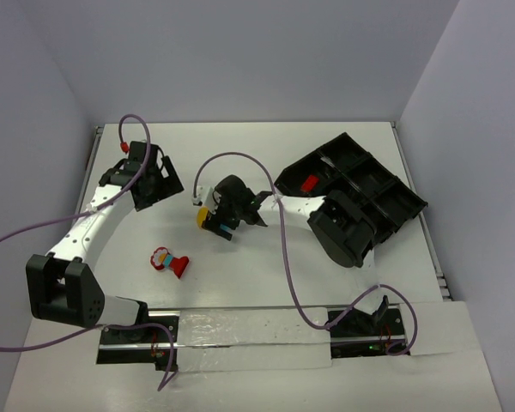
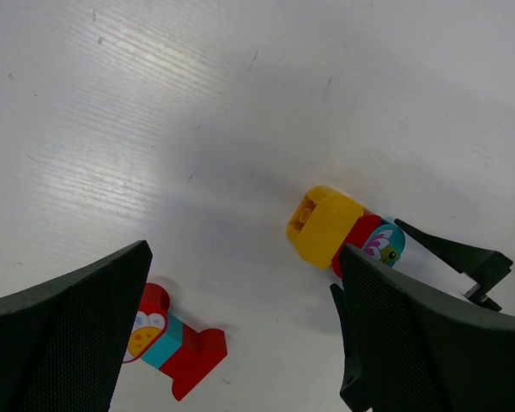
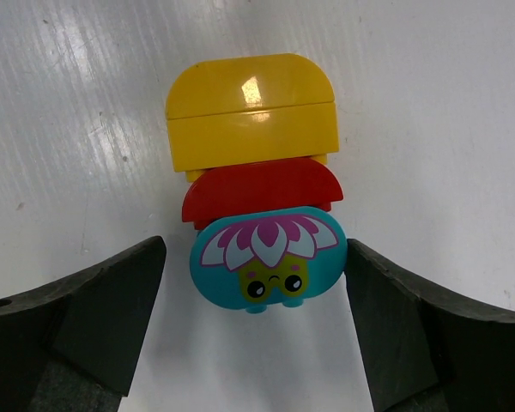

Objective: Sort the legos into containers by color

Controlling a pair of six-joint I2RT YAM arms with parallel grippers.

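Stack (image 3: 253, 172) of yellow, red and blue bricks lies on table (image 1: 266, 154), apart from tray (image 1: 395, 184); right claw (image 3: 253, 257) wide astride its blue end, apparently lined up to pinch it; left claw (image 2: 240, 257) wide, empty.

Brick stack (image 1: 208, 215) left of tray (image 1: 403, 196)

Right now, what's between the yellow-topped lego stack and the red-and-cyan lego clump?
Only bare white table between the yellow-topped stack and red-and-cyan clump, shown in the left wrist view.
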